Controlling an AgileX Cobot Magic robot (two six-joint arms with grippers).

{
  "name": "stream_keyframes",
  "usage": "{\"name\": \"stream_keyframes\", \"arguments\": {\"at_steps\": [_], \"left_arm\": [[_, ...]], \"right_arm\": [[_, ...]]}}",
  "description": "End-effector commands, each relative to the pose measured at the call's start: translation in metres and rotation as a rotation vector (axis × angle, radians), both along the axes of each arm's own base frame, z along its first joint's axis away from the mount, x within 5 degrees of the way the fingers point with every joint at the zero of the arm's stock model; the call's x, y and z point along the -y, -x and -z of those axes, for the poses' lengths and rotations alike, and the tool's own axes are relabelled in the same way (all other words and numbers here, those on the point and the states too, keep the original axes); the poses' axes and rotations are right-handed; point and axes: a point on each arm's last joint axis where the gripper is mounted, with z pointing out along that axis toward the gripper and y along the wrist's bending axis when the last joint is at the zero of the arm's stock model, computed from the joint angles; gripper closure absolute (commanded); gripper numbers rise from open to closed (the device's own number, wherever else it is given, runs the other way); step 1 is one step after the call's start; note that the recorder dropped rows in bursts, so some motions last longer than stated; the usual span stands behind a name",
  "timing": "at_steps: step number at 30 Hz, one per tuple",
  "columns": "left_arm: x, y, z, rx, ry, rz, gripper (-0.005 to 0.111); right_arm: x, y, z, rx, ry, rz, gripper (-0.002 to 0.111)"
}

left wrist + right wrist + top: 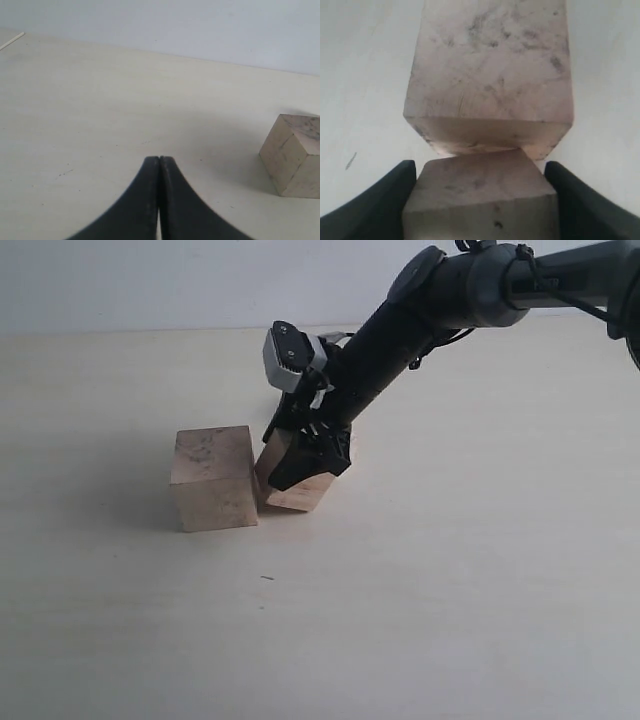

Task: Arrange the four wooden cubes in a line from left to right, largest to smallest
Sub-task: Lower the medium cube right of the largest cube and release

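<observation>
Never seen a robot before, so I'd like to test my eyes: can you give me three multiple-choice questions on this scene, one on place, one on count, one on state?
1. Seen from the outside camera, the smaller cube sits:
A) on top of the larger cube
B) just right of it
C) far to its left

2. Cubes showing in that view:
A) two
B) four
C) five

3. The left claw is:
A) wide open
B) gripping a cube
C) shut and empty

Answers:
1 B, it sits tilted against the larger cube's right side.
2 A, only two show there.
3 C, its fingers press together with nothing between.
</observation>
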Motion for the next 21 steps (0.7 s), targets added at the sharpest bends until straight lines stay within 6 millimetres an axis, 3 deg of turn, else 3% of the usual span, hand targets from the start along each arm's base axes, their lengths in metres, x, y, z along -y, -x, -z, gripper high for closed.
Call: {"name": "stream_keyframes", "arguments": {"at_steps": [1, 8, 11, 15, 21], "left_arm": [[0.0, 0.0, 0.0, 0.006, 0.005, 0.006, 0.107], [0.0, 0.0, 0.0, 0.006, 0.005, 0.006, 0.107], [0.0, 0.0, 0.0, 0.006, 0.005, 0.006, 0.107], [0.0, 0.0, 0.0, 0.006, 0.005, 0.006, 0.107], [0.0, 0.0, 0.0, 0.006, 0.005, 0.006, 0.107]], "right_arm": [[-0.005, 0.004, 0.006, -0.014, 0.001, -0.015, 0.097], [-0.005, 0.004, 0.006, -0.057, 0.021, 0.035, 0.047], [-0.005, 0.004, 0.004, -0.085, 0.025, 0.069, 0.032], [-0.005, 0.004, -0.006, -0.083, 0.02, 0.081, 0.031], [-0.003, 0.007, -0.046, -0.045, -0.018, 0.112, 0.031]]}}
